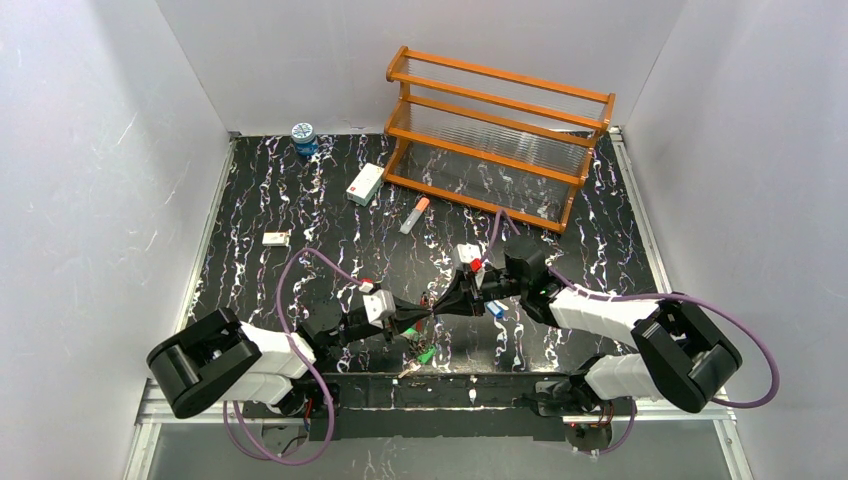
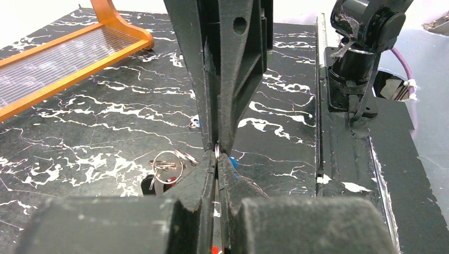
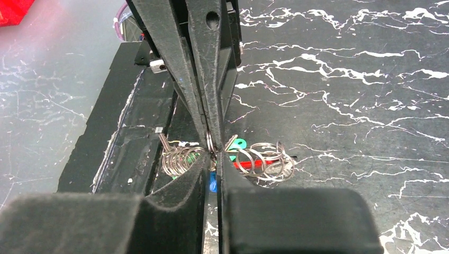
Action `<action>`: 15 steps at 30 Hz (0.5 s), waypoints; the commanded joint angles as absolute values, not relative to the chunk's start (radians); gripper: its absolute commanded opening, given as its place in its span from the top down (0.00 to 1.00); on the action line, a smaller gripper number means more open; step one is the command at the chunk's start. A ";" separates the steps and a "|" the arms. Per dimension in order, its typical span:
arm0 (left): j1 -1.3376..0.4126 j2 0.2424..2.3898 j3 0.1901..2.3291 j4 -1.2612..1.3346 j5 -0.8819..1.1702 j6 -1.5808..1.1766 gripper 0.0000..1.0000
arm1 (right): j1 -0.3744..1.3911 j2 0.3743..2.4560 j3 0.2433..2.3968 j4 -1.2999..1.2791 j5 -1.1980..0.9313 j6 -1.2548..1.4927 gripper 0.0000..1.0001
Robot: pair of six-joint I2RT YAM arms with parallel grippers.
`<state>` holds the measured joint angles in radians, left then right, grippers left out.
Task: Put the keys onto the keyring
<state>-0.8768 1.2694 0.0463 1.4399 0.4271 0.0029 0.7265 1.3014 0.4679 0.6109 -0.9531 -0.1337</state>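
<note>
My left gripper [image 1: 427, 318] and right gripper [image 1: 439, 312] meet tip to tip above the table's near middle. Both are shut on one thin silver loop of the keyring [image 2: 217, 151], which also shows in the right wrist view [image 3: 210, 142]. The left gripper [image 2: 217, 157] closes from the left, and the right gripper's fingers [image 2: 230, 79] come in from the right. Below the right gripper [image 3: 212, 155] lie bunched silver rings [image 3: 265, 159] with a red wire stretch [image 3: 267, 163]. A green key [image 3: 239, 144] rests there too [image 1: 425, 352]. A blue key [image 3: 213, 182] shows through the gap, under the right arm [image 1: 495, 308].
An orange rack [image 1: 500, 130] fills the back right. In front of it lie an orange-and-white tube [image 1: 414, 215] and a white box [image 1: 365, 184]. A blue-lidded jar [image 1: 303, 137] stands at the back left, and a small white piece [image 1: 276, 238] lies at the left. Purple cables [image 1: 300, 265] loop over both arms.
</note>
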 commanded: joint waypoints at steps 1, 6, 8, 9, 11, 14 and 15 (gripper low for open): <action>-0.881 1.275 0.043 1.482 0.431 0.007 1.00 | 0.723 1.306 0.508 0.671 -0.979 -0.119 0.89; -0.880 1.282 0.044 1.480 0.428 0.010 0.96 | 0.724 1.310 0.528 0.601 -0.976 -0.144 0.99; -0.880 1.281 0.044 1.474 0.414 0.011 0.84 | 0.724 1.309 0.544 0.546 -0.968 -0.177 0.99; -0.880 1.276 0.042 1.471 0.405 0.013 0.78 | 0.724 1.309 0.554 0.511 -0.962 -0.194 0.99; -0.880 1.266 0.040 1.457 0.386 0.019 0.71 | 0.725 1.306 0.575 0.428 -0.937 -0.235 0.99; -0.880 1.248 0.039 1.418 0.363 0.036 0.65 | 0.727 1.302 0.610 0.296 -0.902 -0.300 0.99; -0.880 1.240 0.041 1.393 0.356 0.044 0.64 | 0.728 1.301 0.619 0.256 -0.888 -0.322 0.99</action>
<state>-0.8768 1.2762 0.0456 1.4292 0.3992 0.0090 0.7261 1.3106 0.5488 0.4263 -0.9295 -0.2180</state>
